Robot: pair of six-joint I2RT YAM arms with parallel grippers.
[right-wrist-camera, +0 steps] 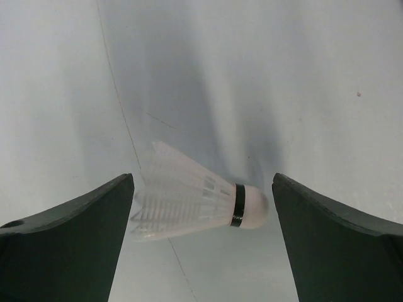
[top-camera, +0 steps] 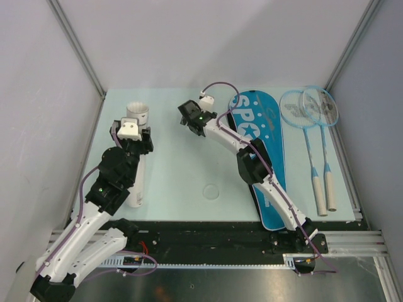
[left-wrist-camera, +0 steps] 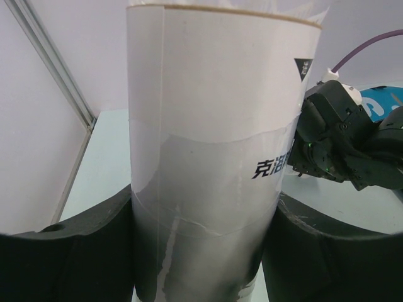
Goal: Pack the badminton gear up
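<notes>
White tube (top-camera: 138, 114) is sitting clenched in the left gripper (top-camera: 137, 148) at the left of the table (top-camera: 189, 182). It is tilting with its open mouth up and toward the far side, and its other end is pointing toward the near edge. In the left wrist view the black fingers (left-wrist-camera: 69, 251) are pressing against both sides of the tube (left-wrist-camera: 214, 126), which is carrying dark printed characters on its right side.

The right gripper (top-camera: 190, 117) is hanging over the far middle of the table, just right of the tube's mouth, with its jaws spread wide and grasping nothing. Between its fingers (right-wrist-camera: 63, 239) a shuttlecock (right-wrist-camera: 195, 201) is lying on its side. The feather skirt is facing one finger and nearly touching it. The white cork with its black band is facing the other finger, with a clear gap between them. Whether it is resting on the table is hard to tell; it is looking slightly blurred.

The blue bag (top-camera: 267, 132) is lying lengthwise right of centre, with the right arm crossing over it. The rackets (top-camera: 310, 108) are lying side by side just beside the bag on the right. Their heads are overlapping at the far end and their white handles are pointing toward the near edge.
</notes>
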